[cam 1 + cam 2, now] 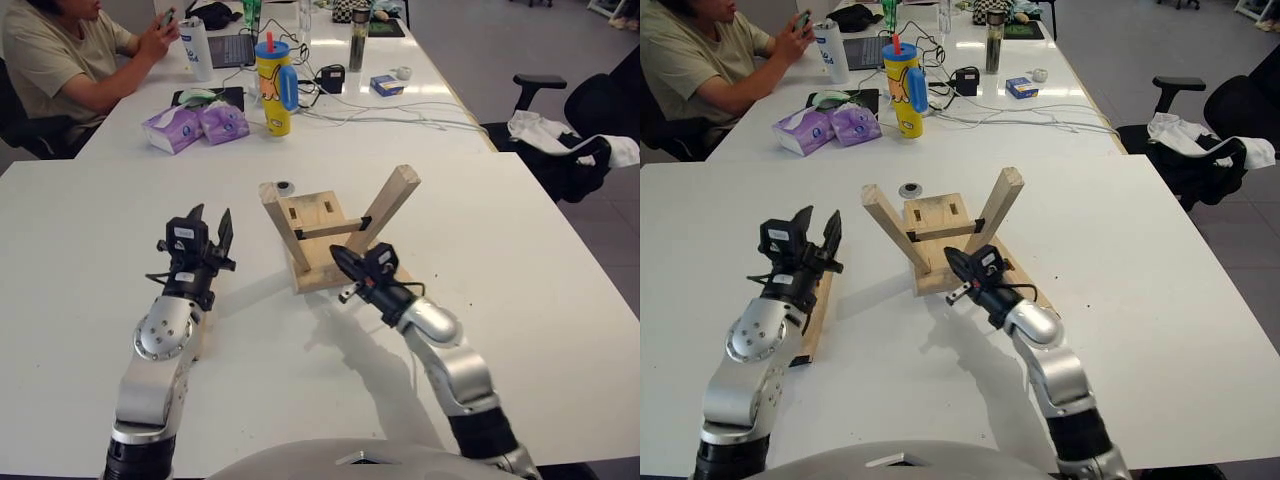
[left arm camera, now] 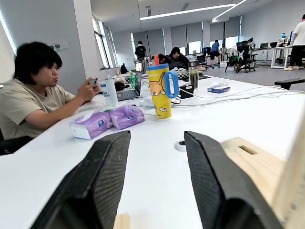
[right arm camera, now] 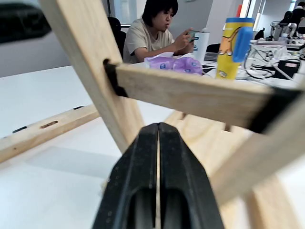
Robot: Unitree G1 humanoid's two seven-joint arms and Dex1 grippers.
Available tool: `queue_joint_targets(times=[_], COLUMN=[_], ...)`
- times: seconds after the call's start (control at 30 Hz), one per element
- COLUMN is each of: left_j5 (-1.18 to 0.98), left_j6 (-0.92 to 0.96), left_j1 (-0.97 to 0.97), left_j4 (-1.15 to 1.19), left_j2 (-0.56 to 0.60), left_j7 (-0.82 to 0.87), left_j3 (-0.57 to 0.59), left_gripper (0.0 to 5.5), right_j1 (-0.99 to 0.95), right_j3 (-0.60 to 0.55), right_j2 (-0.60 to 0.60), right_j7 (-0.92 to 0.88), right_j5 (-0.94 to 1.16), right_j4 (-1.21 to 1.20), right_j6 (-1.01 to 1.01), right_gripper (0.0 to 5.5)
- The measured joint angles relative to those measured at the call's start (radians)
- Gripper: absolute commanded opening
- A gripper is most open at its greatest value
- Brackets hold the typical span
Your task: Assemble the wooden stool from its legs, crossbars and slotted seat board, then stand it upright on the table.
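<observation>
The slotted seat board (image 1: 310, 215) lies flat mid-table. Two wooden legs rise from it in a V, the left leg (image 1: 283, 228) and the right leg (image 1: 392, 203), joined by a crossbar (image 1: 330, 231) with dark ends. My right gripper (image 1: 336, 257) is shut and empty, its tip just in front of the crossbar (image 3: 190, 93) and close to the left leg (image 3: 90, 57). My left gripper (image 1: 211, 228) stands open and empty to the left of the stool, with the fingers (image 2: 95, 176) apart. A loose slotted leg (image 1: 820, 305) lies on the table under the left arm.
A small round grey part (image 1: 285, 186) sits just behind the board. On the far table stand a yellow cup (image 1: 273, 85), tissue packs (image 1: 195, 125) and cables. An office chair (image 1: 570, 140) is off the table's right edge. White table (image 1: 520, 300) lies open on the right.
</observation>
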Motion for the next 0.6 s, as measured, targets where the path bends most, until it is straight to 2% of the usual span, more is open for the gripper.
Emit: queue_joint_targets(times=[0.13, 0.17, 0.23, 0.3, 0.4, 0.6], left_j5=[0.068, 0.087, 0.108, 0.118, 0.143, 0.160], left_j6=[0.004, 0.006, 0.010, 0.013, 0.039, 0.106], left_j1=[0.003, -0.001, -0.012, -0.050, -0.129, -0.233], left_j4=[-0.017, -0.017, -0.016, 0.001, 0.061, 0.119], left_j2=[-0.044, -0.062, -0.081, -0.103, -0.133, -0.153], left_j7=[0.055, 0.073, 0.085, 0.088, 0.093, 0.097], left_j3=[-0.024, -0.025, -0.033, -0.045, -0.070, -0.045], left_gripper=[2.09, 2.09, 2.09, 2.09, 2.09, 2.09], right_j1=[0.009, -0.045, -0.164, -0.298, -0.427, -0.376], right_j3=[-0.208, -0.271, -0.318, -0.305, -0.202, -0.103], right_j2=[-0.057, -0.070, -0.086, -0.080, -0.029, 0.051], right_j7=[-0.059, -0.097, -0.140, -0.149, -0.121, -0.166], right_j5=[0.054, 0.060, 0.058, 0.054, 0.035, 0.015], right_j4=[0.002, 0.047, 0.118, 0.202, 0.279, 0.182], right_j6=[0.063, 0.070, 0.071, 0.069, 0.065, 0.110], right_gripper=[0.00, 0.00, 0.00, 0.00, 0.00, 0.00])
